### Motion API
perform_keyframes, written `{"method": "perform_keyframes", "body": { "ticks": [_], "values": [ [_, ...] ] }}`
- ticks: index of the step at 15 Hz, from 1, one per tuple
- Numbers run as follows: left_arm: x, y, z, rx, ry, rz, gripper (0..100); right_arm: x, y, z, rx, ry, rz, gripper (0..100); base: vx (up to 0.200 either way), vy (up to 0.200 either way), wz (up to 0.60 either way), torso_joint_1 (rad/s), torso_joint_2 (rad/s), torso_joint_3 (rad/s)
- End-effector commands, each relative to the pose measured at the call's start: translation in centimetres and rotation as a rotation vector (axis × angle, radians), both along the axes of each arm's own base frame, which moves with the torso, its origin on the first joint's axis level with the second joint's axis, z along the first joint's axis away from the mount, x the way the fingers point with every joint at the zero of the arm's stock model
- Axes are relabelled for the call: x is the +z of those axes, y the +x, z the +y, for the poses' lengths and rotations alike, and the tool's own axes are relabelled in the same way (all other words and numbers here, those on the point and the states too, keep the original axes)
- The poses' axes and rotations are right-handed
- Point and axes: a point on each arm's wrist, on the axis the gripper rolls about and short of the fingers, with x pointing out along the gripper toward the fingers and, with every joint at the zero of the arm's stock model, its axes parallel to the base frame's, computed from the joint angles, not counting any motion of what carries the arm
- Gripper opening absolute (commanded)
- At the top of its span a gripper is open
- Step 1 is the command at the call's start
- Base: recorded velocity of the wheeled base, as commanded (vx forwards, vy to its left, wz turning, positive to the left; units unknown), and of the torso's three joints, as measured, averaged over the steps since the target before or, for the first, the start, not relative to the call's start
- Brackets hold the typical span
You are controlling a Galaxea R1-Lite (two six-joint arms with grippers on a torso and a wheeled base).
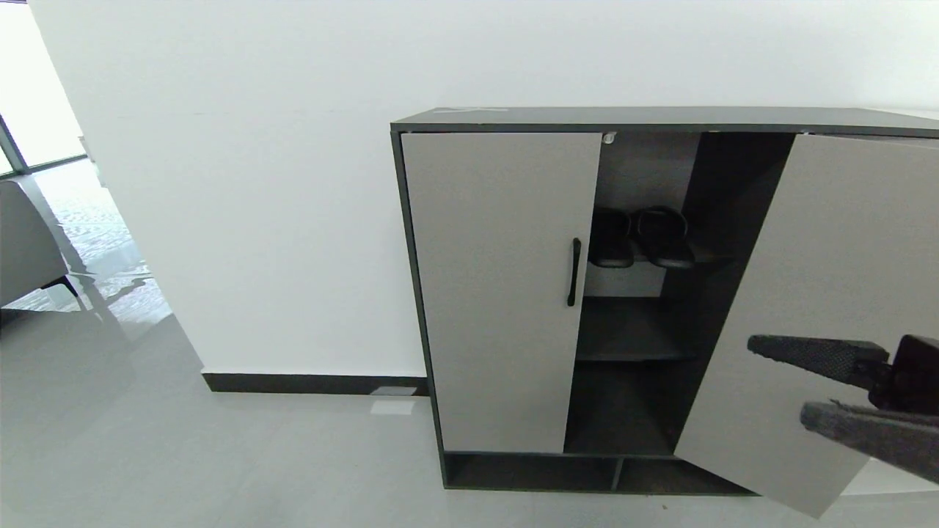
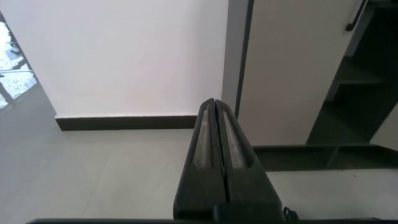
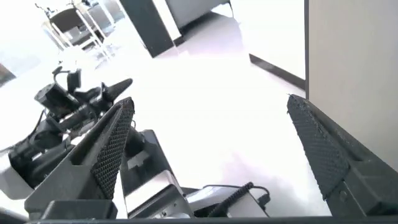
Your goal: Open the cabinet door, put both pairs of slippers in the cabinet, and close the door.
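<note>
On the upper shelf (image 1: pixel 708 259) of the cabinet (image 1: pixel 660 117) lay a pair of black slippers (image 1: pixel 642 238); the right gripper (image 1: pixel 777 379), jaws apart, hung before the open right door (image 1: pixel 829 257); the left gripper (image 2: pixel 214 107) had its jaws together; a glancing push might slam the door or slip off its edge.

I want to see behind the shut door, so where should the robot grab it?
Take the black handle at the door's right edge, coming straight from the front. It is a slim upright bar, so the jaws should close across it sideways; the flat panel offers nothing else to grip.
</note>
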Motion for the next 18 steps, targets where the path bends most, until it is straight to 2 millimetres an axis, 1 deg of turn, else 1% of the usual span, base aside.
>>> {"method": "perform_keyframes", "body": {
  "ticks": [1, 3, 6, 8, 17, 18],
  "values": [
    [0.0, 0.0, 0.0, 0.000, 0.000, 0.001, 0, -0.2, -0.8, -0.4, 0.002, 0.001, -0.024, 100, 0.000, -0.200, 0.00, 0.002, 0.00, 0.002],
    [0.0, 0.0, 0.0, 0.000, -0.002, 0.001, 0, -0.7, -0.3, -0.3, -0.004, -0.035, -0.044, 100, 0.000, -0.200, 0.00, 0.005, 0.00, -0.002],
    [0.0, 0.0, 0.0, 0.000, -0.002, 0.001, 0, -1.8, -0.1, -0.2, -0.003, -0.091, -0.084, 100, 0.000, -0.200, 0.00, 0.001, 0.00, 0.001],
    [0.0, 0.0, 0.0, 0.000, -0.003, 0.001, 0, -1.9, -0.2, -0.2, -0.001, -0.104, -0.105, 100, 0.000, -0.200, 0.00, 0.002, 0.00, 0.002],
    [0.0, 0.0, 0.0, 0.000, -0.005, 0.002, 0, -2.0, -0.2, -0.2, 0.001, -0.107, -0.102, 100, 0.000, -0.200, 0.00, 0.002, 0.00, 0.002],
    [0.0, 0.0, 0.0, 0.000, -0.005, 0.002, 0, -2.0, -0.2, -0.2, 0.003, -0.108, -0.101, 100, 0.000, -0.200, -0.60, 0.007, 0.00, 0.002]
  ]
}}
